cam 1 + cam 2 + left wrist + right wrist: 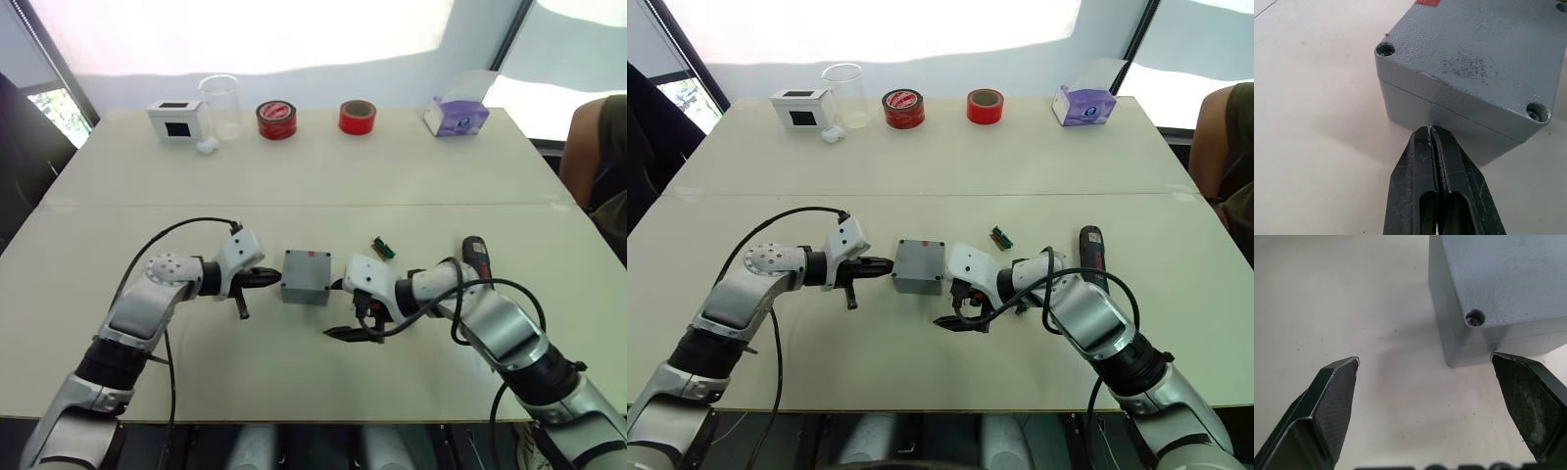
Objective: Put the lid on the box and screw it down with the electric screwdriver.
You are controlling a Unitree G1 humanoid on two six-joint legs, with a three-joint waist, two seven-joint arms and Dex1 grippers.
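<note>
One step done: lid (1484, 54) is sitting on box (305, 278) at table (323, 176) centre
Left gripper (1430, 134): fingers pressing together, tip touching box; right gripper (1425, 377): spreading wide, empty
Screwdriver (478, 258): lying untouched at 3 o'clock of box; screwing seemingly remaining

Lid (1484, 54) on box (1449, 122): grey, matt, pebbled cast-metal look, dark scuffs on top, metal screw in 1 corner hole. Left gripper (1430, 134) fingers: matt black plastic, scratched edges. Right gripper fingers (1334, 406): black, fine-textured pads. Table (294, 176): smooth matt cream. Beaker (219, 106): clear, glossy. 2 tape rolls (276, 119): glossy red.
</note>
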